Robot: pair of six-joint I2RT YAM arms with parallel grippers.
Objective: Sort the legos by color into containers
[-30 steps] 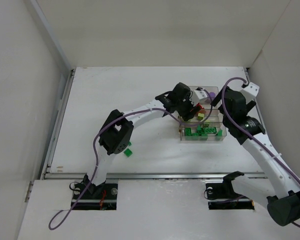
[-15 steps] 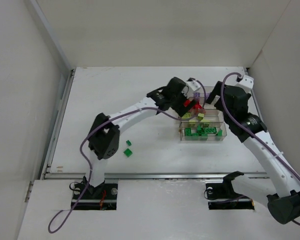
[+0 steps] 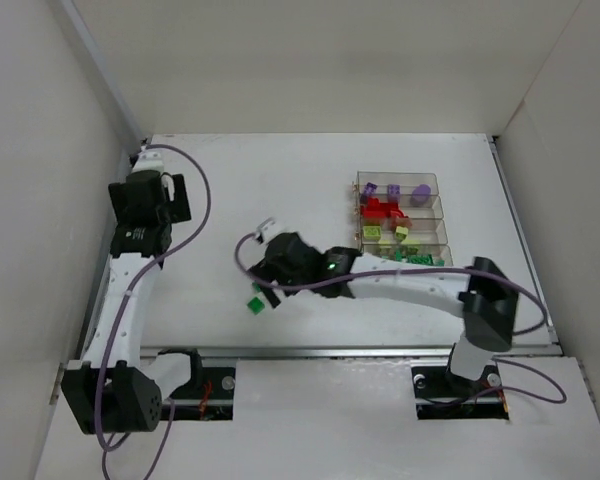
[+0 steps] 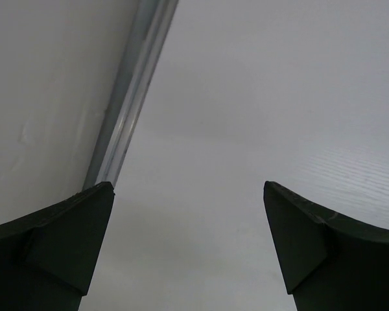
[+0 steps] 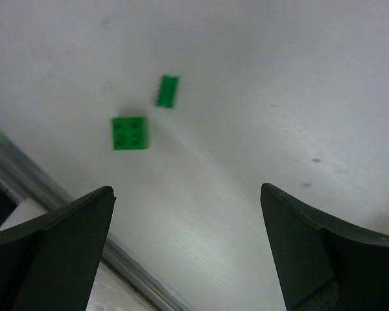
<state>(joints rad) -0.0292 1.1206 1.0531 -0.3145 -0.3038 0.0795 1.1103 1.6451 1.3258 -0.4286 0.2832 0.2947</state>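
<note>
The containers (image 3: 401, 221) stand at the back right, four clear bins in a block, holding purple, red, yellow-green and dark green legos from far to near. Two green legos lie loose on the table: a square one (image 5: 129, 133) and a smaller one (image 5: 167, 91). In the top view I see one of them (image 3: 255, 304) just in front of my right gripper (image 3: 276, 268). The right gripper (image 5: 187, 189) is open and empty, a little above the table beside both. My left gripper (image 3: 165, 200) is at the far left, open and empty (image 4: 187, 184) over bare table.
A metal rail (image 4: 126, 110) runs along the table's left edge by the left wall, close to the left gripper. Another rail (image 5: 84, 230) runs along the table's near edge, just in front of the loose green legos.
The left arm has swung from the containers to the far left edge. The right arm has left the containers and reached left across the table to the loose green legos.
</note>
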